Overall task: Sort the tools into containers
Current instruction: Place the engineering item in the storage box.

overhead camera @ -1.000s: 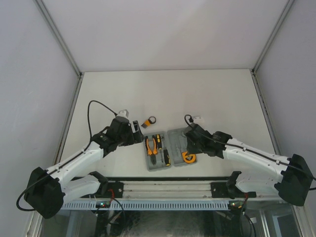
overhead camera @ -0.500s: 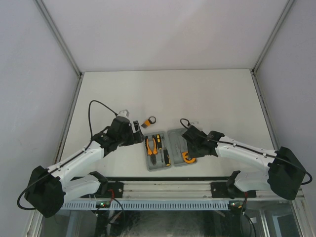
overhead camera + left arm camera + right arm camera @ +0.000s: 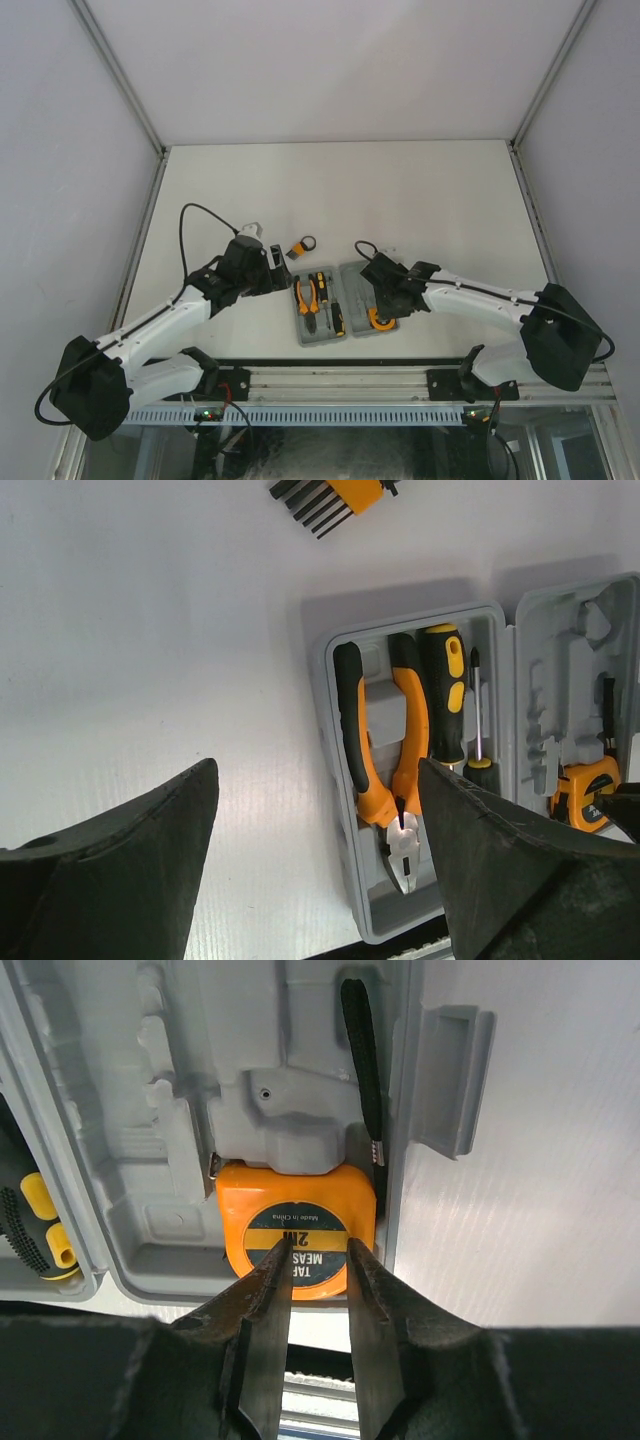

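Here the hex-key set (image 3: 302, 245) is lying at one o'clock from the nearer, wide-open left tool (image 3: 280, 268), its length running eight-to-two o'clock.

My overhead camera sits high above and behind me, looking down over the whole table (image 3: 400, 190), so the grey tool case (image 3: 355, 290) shows small at centre. My left wrist camera looks down from mid height onto both halves of the case, with the pliers (image 3: 385, 805) central. My right wrist camera hangs very close over the tape measure (image 3: 296, 1230). All 3 views share that tape measure and the case's right half.
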Available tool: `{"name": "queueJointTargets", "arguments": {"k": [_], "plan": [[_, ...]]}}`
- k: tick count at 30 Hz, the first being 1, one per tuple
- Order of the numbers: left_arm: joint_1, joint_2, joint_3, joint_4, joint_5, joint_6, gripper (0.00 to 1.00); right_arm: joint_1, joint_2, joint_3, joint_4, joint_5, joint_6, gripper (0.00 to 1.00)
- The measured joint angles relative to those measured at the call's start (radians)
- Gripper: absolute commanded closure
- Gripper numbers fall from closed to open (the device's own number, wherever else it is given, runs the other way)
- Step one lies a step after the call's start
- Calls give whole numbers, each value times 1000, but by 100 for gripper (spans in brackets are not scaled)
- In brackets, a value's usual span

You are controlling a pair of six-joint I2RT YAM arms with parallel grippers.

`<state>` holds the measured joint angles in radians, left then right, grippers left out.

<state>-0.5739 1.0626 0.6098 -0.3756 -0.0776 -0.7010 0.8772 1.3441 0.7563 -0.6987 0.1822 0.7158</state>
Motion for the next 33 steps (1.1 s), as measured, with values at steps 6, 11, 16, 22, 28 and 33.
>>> {"name": "queueJointTargets", "arguments": {"k": [6, 11, 16, 22, 28, 33], "plan": [[0, 5, 0, 0, 2, 0, 16, 1, 23, 19, -6, 0, -8, 72], [0, 5, 0, -1, 2, 0, 16, 2, -2, 16, -9, 3, -16, 70], [0, 4, 4, -17, -27, 5, 15, 2, -123, 19, -1, 12, -45, 68], [0, 47, 82, -61, -92, 42, 14, -6, -256, 36, 22, 30, -72, 67], [0, 183, 240, -83, -140, 140, 12, -8, -306, 31, 25, 37, -89, 67], [0, 352, 386, -112, -156, 249, 12, -12, -352, -17, 34, 16, -92, 67]]}}
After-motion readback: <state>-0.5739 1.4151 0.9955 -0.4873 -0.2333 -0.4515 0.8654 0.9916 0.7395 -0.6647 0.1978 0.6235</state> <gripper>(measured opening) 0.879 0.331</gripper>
